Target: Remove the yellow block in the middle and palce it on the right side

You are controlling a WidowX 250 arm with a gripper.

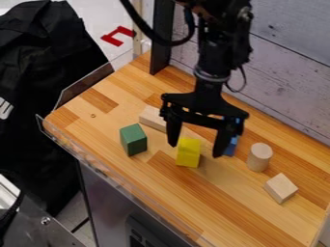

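At the far left, black cloth is hanging beside the wooden table, and a red object is lying beyond the table's upper left edge. On the table, the green block is sitting left of the middle, with a plain wooden block lying near it, up and to the right, its long axis slanting down to the right. Next along, the yellow block is resting near the middle of the table, just right of the green one and apart from it. Its long axis is running nearly up and down the view, the lower end leaning slightly left; whether it is standing or lying is hard to tell. Above it, the black gripper is hanging from the top edge, released, its two fingers spreading wide, one to either side of the yellow block as seen here. The blue block is sitting partly hidden behind the right-hand finger. Farther right, a pale wooden cylinder is standing upright, and a wooden cube is resting below it, one corner pointing toward the viewer.
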